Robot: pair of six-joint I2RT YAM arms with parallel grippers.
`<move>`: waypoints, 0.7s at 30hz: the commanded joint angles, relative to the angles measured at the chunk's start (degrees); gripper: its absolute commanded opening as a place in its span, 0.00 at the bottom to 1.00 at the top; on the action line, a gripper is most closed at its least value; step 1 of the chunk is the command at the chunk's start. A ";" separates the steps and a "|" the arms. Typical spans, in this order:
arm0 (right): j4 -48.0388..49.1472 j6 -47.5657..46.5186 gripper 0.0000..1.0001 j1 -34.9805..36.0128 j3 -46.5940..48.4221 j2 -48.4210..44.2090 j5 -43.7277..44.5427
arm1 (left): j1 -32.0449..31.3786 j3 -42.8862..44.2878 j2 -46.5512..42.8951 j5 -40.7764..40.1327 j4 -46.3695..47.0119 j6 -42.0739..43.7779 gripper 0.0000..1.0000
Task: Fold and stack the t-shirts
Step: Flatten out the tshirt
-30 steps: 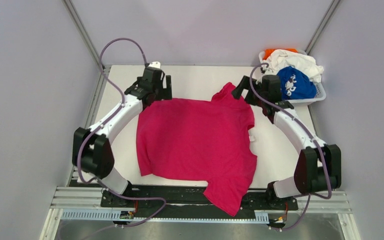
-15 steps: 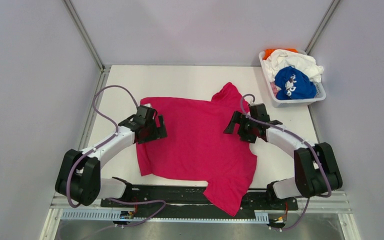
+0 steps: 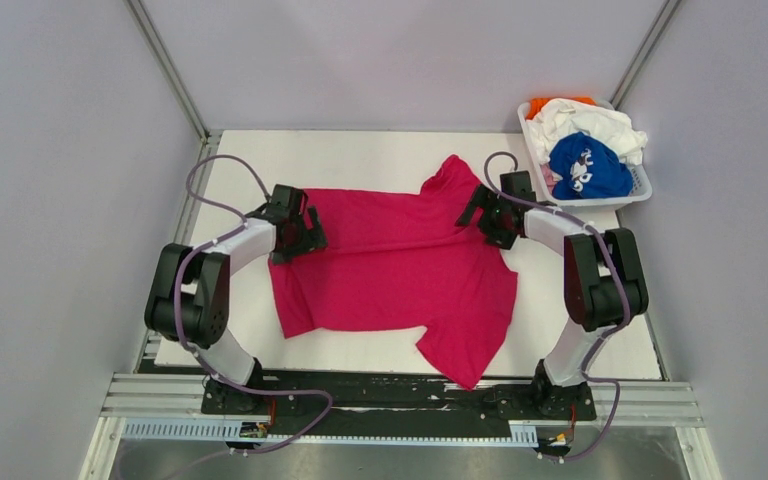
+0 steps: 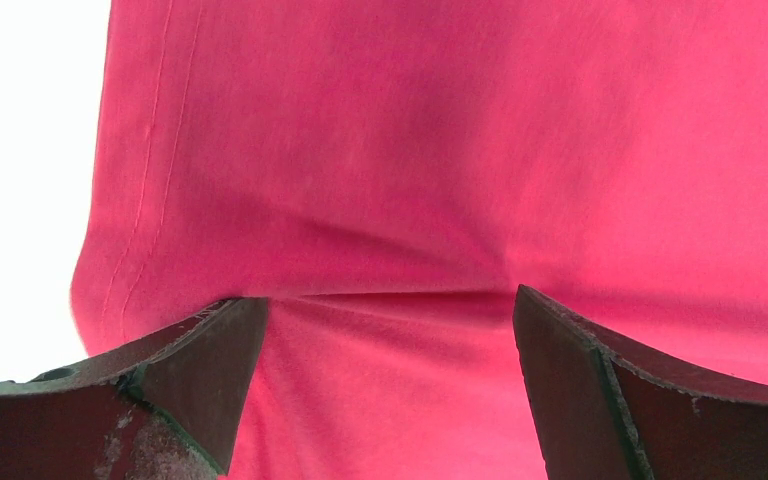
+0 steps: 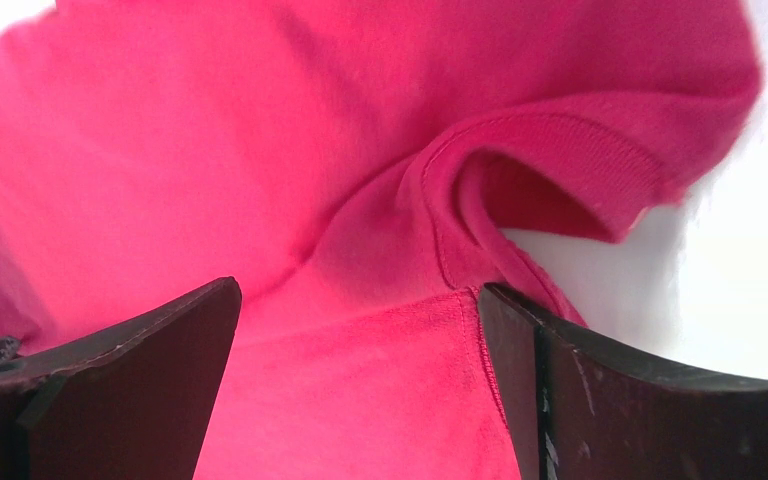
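Note:
The magenta-pink t-shirt (image 3: pixel 400 265) lies spread on the white table, one sleeve pointing to the far side and one hanging toward the near edge. My left gripper (image 3: pixel 305 235) sits over its left hem edge, open, with cloth between the fingers in the left wrist view (image 4: pixel 385 297). My right gripper (image 3: pixel 485 215) sits at the shirt's right side, open in the right wrist view (image 5: pixel 358 288), straddling a seam just below the ribbed collar (image 5: pixel 570 150). The blue shirt with white print (image 3: pixel 588 168), the white shirt (image 3: pixel 585 122) and the orange shirt (image 3: pixel 545 102) lie bunched in the basket.
The white slotted basket (image 3: pixel 628 203) stands at the table's far right corner, close behind my right arm. Grey walls close in the table on three sides. The shirt's lower sleeve hangs over the table's near edge (image 3: pixel 465 375).

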 commanded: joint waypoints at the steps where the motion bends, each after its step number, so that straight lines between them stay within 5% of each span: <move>1: -0.78 -2.64 1.00 -3.86 5.64 7.16 5.11 | 0.94 7.89 8.31 -2.39 0.10 5.63 1.00; 12: -3.28 -6.17 1.00 -6.75 23.12 13.98 5.76 | 2.11 33.99 21.75 0.73 -6.98 10.79 1.00; 21: -3.50 -5.05 1.00 -6.69 7.96 -10.86 7.18 | 2.07 21.29 -5.56 -4.91 -11.53 6.59 1.00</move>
